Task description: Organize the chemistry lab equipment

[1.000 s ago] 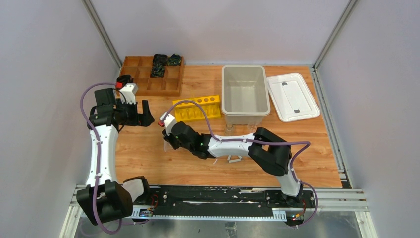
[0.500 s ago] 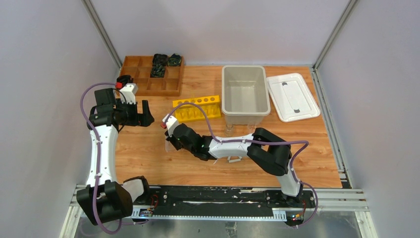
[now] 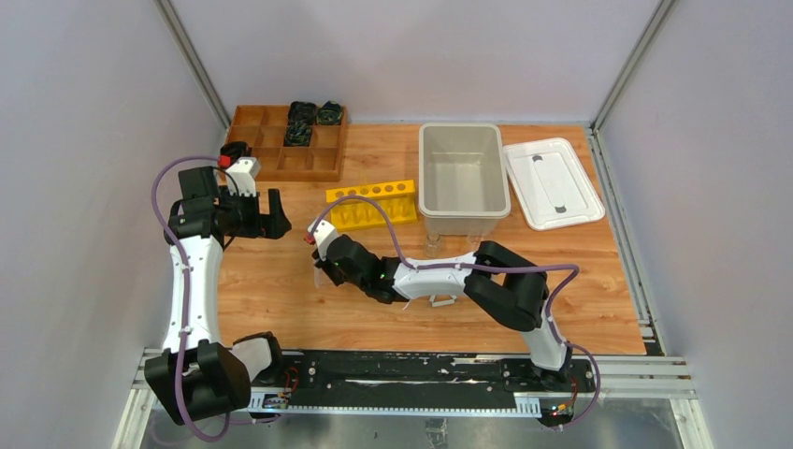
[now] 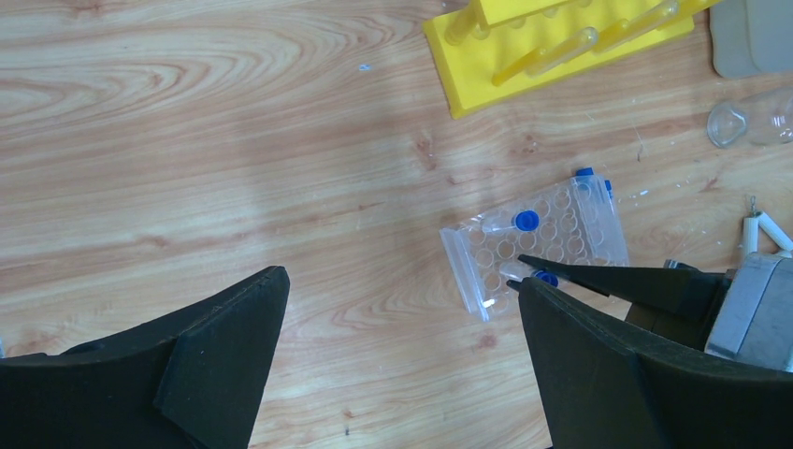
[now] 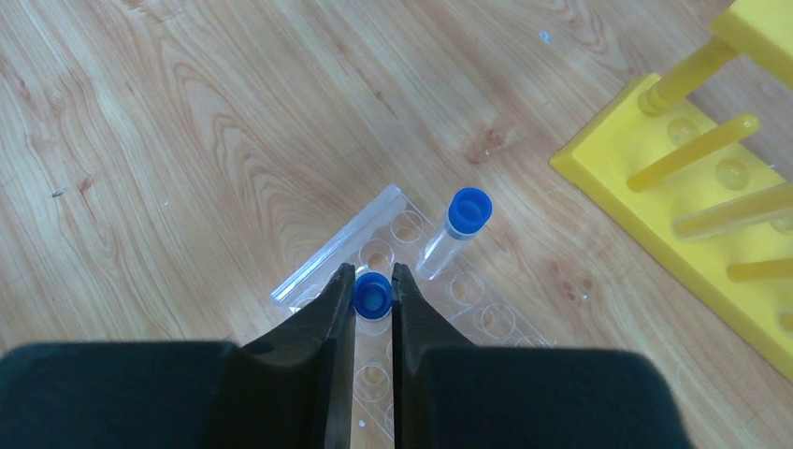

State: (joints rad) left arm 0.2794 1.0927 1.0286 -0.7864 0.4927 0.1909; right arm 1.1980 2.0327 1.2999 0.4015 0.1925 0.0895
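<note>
Right wrist view: right end effector (image 5: pixel 372 270) is narrow, pinching blue-capped tube (image 5: pixel 372 296) betw. tips. Tube's long axis runs along the fingers, down onto clear rack (image 5: pixel 379 251). 2nd tube (image 5: pixel 458 224) just fwd-right. Left end effector (image 4: pixel 397 285) wide, empty, well apart; right arm nearer.

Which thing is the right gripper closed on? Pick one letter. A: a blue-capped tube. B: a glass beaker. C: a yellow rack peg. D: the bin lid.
A: the right wrist view shows the right gripper pinching a blue-capped tube over the clear tube rack.
</note>
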